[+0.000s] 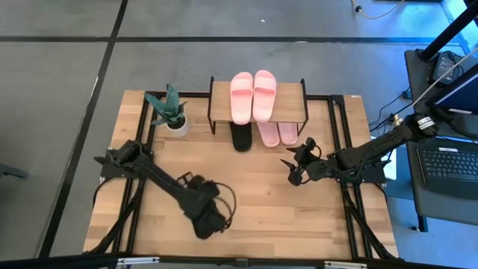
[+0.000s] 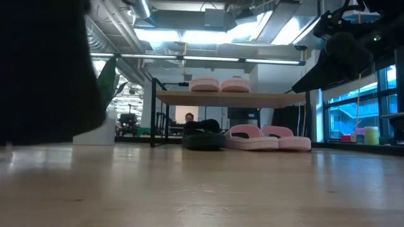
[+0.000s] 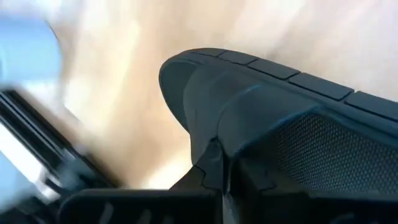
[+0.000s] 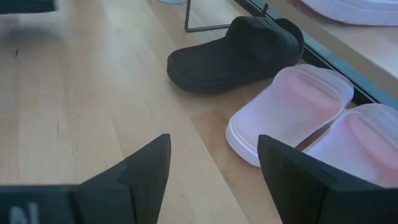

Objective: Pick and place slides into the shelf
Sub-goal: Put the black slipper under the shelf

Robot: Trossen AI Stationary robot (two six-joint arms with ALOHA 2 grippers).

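Observation:
The shelf stands at the table's far middle. One pale pink pair lies on its top board. Below it a black slide and a second pink pair rest sole-down on the table. Near the front edge, my left gripper is shut on another black slide, which fills the left wrist view. My right gripper hangs open right of centre, above the table. It points toward the slides under the shelf and has nothing between its fingers. My left gripper has its two fingers shut on a raised edge of the black slide, a little back from its rounded end. Whether that edge is strap or sole I cannot tell. The fingers slant steeply down from above. The slide looks lifted clear of the table.
A potted plant stands left of the shelf. Black frame rails run along the table's left and right sides. The lifted left arm and slide appear as a large dark shape in the low view. Bare wood lies between the grippers and the shelf.

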